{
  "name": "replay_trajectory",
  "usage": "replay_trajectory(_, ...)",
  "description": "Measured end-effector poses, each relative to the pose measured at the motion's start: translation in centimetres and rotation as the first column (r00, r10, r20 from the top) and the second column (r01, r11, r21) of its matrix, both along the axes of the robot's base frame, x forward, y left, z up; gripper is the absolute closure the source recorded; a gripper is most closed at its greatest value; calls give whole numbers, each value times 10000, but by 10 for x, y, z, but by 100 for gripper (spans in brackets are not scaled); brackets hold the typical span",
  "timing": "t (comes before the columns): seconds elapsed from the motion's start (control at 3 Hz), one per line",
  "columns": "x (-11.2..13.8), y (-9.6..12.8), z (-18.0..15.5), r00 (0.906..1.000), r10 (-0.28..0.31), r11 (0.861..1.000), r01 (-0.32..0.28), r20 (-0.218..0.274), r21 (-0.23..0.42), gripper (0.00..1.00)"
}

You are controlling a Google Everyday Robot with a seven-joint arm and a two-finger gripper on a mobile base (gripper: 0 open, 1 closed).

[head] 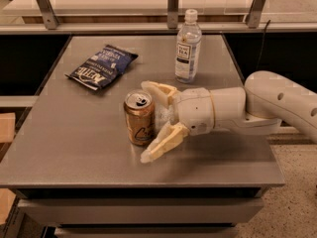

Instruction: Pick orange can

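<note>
While poised: cream two-finger gripper (146, 122) spread open astride small golden-orange metal can (138, 118).
Done: reach.
Left: clench, lift.

I am seeing the orange can (138, 119) standing upright on the grey metal table (69, 148), toward its front. Its silver pull-tab top is facing up and cursive script is showing on its golden-orange side. The gripper (146, 122) is sitting at the can's right, its fingers spread wide, one behind the can and one in front.
</note>
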State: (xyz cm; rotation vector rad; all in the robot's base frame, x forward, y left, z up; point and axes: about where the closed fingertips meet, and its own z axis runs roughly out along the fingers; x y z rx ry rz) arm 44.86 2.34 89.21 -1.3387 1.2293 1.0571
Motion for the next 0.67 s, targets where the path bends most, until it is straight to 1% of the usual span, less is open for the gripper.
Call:
replay_trajectory(0.33, 4, 9, 0, 9997, 236, 9996, -237, 58, 120, 13)
replay_trajectory(0.67, 6, 17, 2, 9990, 442, 9989, -443, 70, 125, 37)
